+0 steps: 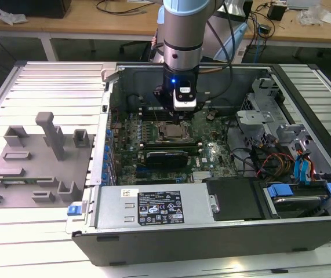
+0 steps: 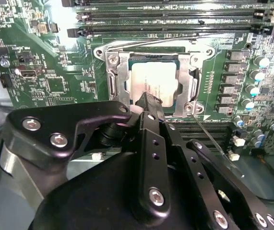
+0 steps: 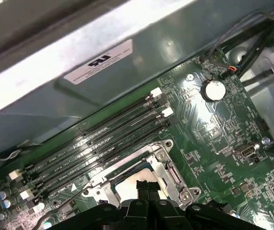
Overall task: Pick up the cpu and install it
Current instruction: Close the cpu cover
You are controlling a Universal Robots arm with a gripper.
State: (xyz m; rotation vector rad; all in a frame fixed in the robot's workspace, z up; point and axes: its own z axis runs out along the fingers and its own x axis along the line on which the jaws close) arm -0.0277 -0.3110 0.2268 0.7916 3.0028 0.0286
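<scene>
Slatted metal benchtop carries an open computer case in the exterior view, a printed label on its near power supply; the gripper hangs over the cpu, seated in its socket; in the second wrist view the clenched, empty fingers overlap the cpu's edge; in the first wrist view a white sticker marks the case wall, the gripper hiding part of the cpu.
</scene>
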